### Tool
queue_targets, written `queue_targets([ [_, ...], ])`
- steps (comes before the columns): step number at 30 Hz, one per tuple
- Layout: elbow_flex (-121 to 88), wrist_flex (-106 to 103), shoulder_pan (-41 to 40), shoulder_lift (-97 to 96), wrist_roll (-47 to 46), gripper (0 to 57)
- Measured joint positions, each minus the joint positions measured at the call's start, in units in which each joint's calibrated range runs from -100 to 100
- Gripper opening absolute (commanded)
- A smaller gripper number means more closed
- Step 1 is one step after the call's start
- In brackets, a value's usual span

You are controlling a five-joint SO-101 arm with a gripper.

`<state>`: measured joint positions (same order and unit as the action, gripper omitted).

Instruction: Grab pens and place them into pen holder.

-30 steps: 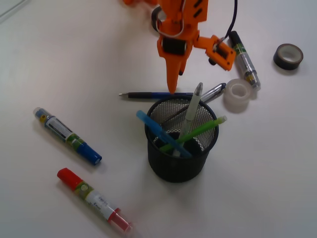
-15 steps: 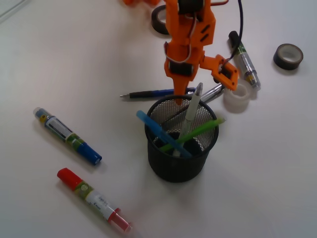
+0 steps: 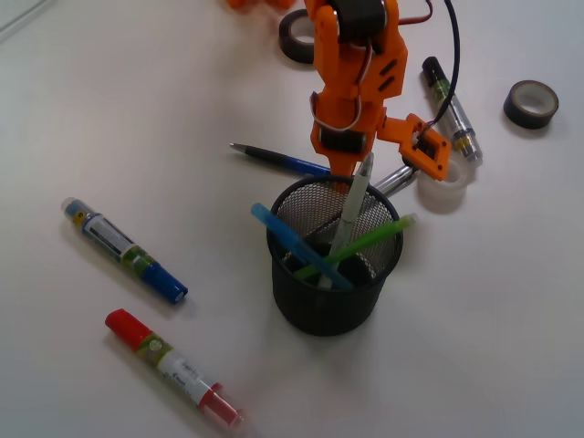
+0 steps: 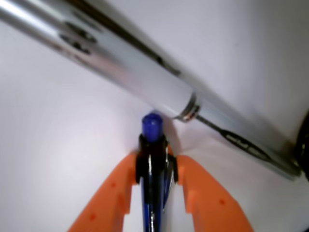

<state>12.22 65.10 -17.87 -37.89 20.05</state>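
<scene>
My orange gripper (image 3: 342,172) stands just behind the black mesh pen holder (image 3: 319,310), shut on the tail end of the dark blue pen (image 3: 278,160). That pen slants out to the left with its tip pointing up-left. In the wrist view the pen (image 4: 152,145) sits squeezed between both jaws of the gripper (image 4: 154,162), blue cap forward. The silver pen (image 4: 145,72) lies crosswise just ahead of it, and peeks out right of the gripper (image 3: 394,176). Inside the holder lean a white-grey pen (image 3: 356,196), a light blue pen (image 3: 283,235) and a light green pen (image 3: 374,234).
A blue-capped marker (image 3: 123,249) and a red-capped marker (image 3: 173,368) lie at the left front. A black-capped marker (image 3: 447,96) lies behind on the right, beside a clear tape roll (image 3: 453,189). Dark tape rolls sit at the far right (image 3: 531,102) and top centre (image 3: 297,36).
The gripper moved right and closer to the holder's rim and closed on the dark blue pen. The pen swung from lying level to slanting, its tip now pointing up-left.
</scene>
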Motion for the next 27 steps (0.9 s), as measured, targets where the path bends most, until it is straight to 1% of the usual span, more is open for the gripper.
queue_targets([
  [6,-1.44,7.69,-0.22,7.23,3.08,0.3],
  [10,-1.35,14.08,-0.15,18.29,5.13,0.3],
  [13,-2.88,13.48,0.30,26.48,5.71,0.3],
  [15,-7.46,7.86,1.48,34.23,6.74,0.3],
  [18,-13.39,1.73,2.37,40.68,8.45,0.3],
  [22,-28.21,-16.93,1.78,52.61,11.04,0.3],
  [27,-42.68,-40.78,2.59,59.84,14.51,0.3],
])
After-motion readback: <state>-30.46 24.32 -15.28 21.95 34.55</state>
